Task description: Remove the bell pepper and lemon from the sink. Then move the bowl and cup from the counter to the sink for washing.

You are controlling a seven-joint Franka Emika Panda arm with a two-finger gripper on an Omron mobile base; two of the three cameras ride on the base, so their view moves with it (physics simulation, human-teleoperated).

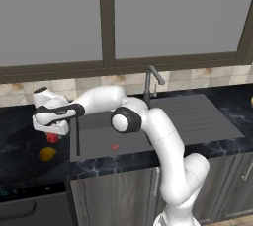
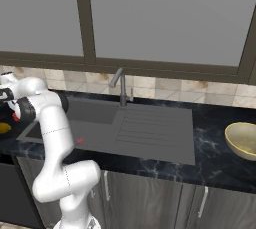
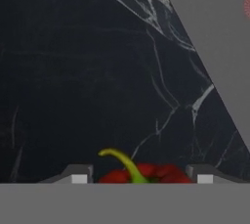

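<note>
A glossy black marble-like counter with faint white veining carried 1 small yellow-orange lemon left of its sunken dark grey sink, and 1 wide golden-brass bowl at the far right.

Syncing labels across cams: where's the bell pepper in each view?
Left base view: bell pepper at mid left, just under the gripper, over the counter left of the sink, above the lemon.
Right base view: a red sliver at the far left edge, beside the arm.
Hand view: bottom centre, green stem up, between the fingertips.
Shared landmark: the sink's left edge.
</note>
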